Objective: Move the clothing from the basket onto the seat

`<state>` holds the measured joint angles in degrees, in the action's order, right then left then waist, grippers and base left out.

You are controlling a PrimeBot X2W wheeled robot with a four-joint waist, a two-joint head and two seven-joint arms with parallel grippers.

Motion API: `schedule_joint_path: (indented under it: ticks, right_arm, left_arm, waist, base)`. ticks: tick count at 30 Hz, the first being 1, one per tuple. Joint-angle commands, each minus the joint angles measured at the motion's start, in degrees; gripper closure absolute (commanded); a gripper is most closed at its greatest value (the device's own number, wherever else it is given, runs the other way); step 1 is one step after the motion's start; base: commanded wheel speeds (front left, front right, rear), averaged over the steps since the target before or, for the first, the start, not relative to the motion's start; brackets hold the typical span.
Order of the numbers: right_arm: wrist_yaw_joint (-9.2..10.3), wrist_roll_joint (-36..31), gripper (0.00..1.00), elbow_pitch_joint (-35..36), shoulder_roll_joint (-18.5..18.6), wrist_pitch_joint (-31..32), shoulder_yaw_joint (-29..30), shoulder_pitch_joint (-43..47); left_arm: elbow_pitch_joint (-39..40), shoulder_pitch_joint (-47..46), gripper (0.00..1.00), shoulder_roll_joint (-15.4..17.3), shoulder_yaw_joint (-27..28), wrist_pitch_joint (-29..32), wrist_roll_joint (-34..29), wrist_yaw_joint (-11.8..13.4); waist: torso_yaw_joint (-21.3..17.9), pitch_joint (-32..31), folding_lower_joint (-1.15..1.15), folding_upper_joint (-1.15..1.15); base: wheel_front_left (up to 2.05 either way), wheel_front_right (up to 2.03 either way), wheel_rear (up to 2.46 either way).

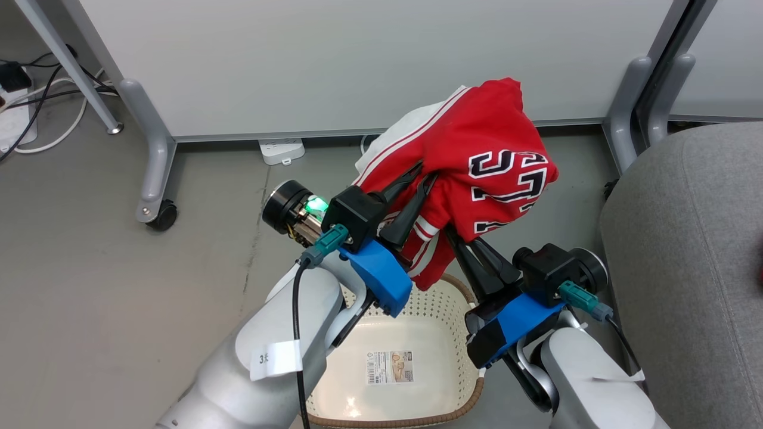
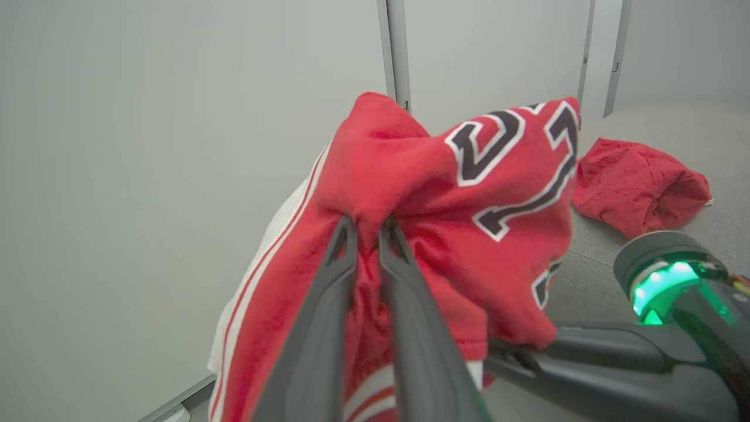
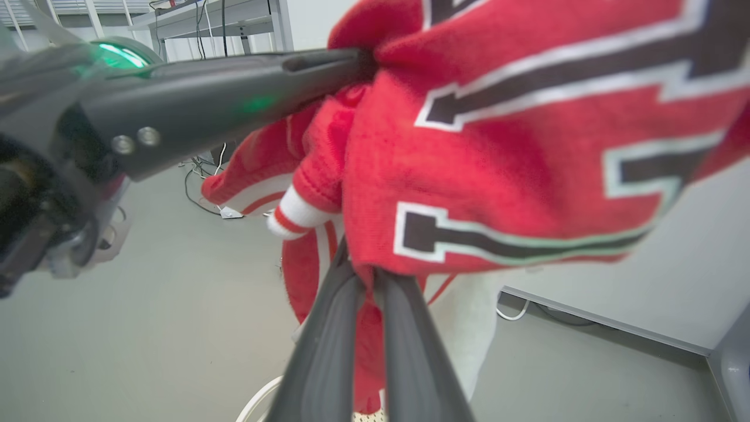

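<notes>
Red jersey with white stripes and block letters [image 1: 477, 149] hung pinched by my left pincer [image 2: 368, 225] and right pincer [image 3: 363, 269], both clamped on it; cream perforated plastic basket [image 1: 438, 313] sat below them.

white partition [image 1: 369, 59] | castor [image 1: 162, 215] | power strip [image 1: 282, 150] on floor [image 1: 89, 286] | cables [image 1: 36, 107] left

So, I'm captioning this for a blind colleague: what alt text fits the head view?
The left gripper and right gripper both pinch a bunched red jersey with white stripes and block letters, held up over the cream basket. A grey seat stands at the right, a white partition behind.
</notes>
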<state>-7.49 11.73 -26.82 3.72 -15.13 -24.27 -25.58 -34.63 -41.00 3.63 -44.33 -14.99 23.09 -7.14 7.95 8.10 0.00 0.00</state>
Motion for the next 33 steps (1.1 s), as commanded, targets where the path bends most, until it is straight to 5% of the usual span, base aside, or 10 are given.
schedule_joint_path:
  ticks: [1,20,33]
  right_arm:
    - [-0.01,0.10,1.00,-0.05,0.23,-0.02,-0.10,-0.50]
    - [-0.01,-0.66,1.00,0.92,0.67,-0.03,1.75,-0.05]
    - [-0.01,-2.68,1.00,4.28,2.89,-0.03,9.84,-1.76]
  left_arm:
    - [0.07,-0.09,0.00,0.00,0.62,-0.29,-0.52,-0.43]
    - [0.50,0.54,0.00,0.16,2.61,-0.29,-2.84,-0.47]
    - [1.82,0.10,0.00,1.18,2.08,-0.29,-4.45,-0.33]
  waist:
    - [-0.05,-0.01,0.00,0.00]
    - [-3.32,1.50,0.00,0.00]
    - [-9.20,5.02,0.00,0.00]
  base:
    - [0.00,0.00,0.00]
    - [0.00,0.00,0.00]
    - [0.00,0.00,0.00]
